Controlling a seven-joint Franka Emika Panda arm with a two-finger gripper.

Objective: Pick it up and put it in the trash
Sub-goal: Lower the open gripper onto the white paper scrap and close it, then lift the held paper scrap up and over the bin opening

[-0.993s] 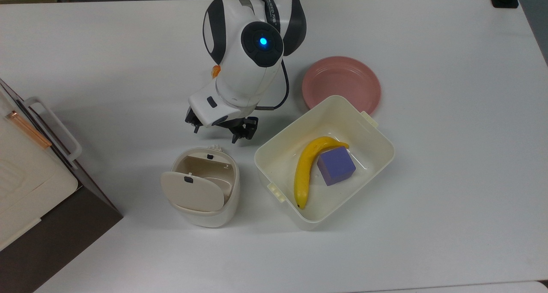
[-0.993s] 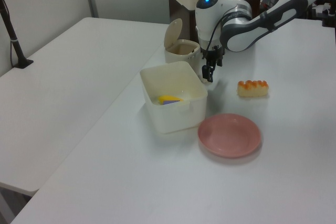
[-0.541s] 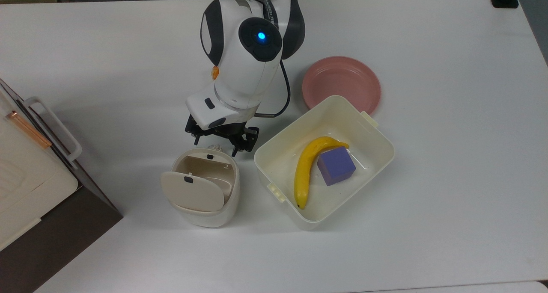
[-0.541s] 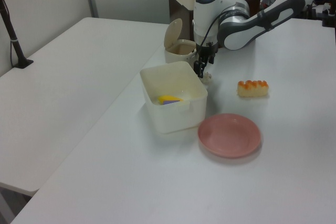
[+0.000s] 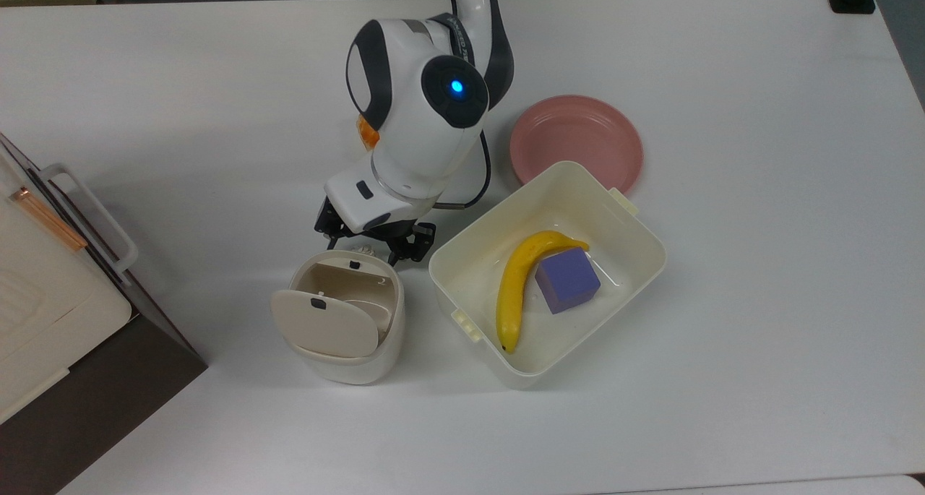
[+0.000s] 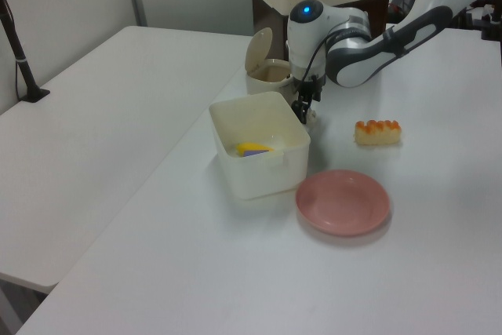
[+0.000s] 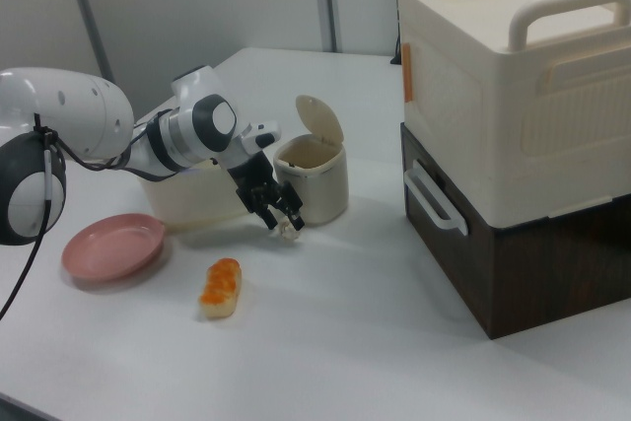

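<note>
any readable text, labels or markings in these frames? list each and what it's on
No text can be read for certain.
Robot arm: a strip of lettering in the top view, too blurred to read.
Trash bin flap lid: a small dark mark, not legible as a sign.
White tub, pink plate, bread roll: no markings.

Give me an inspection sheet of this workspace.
Surface: white table, bare elsewhere.
Job's things: tiny white crumpled wad on the table beside the cream swing-lid bin, whose flap is tipped open.
Clutter: cream rectangular tub holding a yellow banana and purple cube; pink plate; orange-glazed bread roll.
Grippers: hand low over the wad, fingers open.
Cables: black cable along the arm.
Surroundings: cream handled case on a dark cabinet.
</note>
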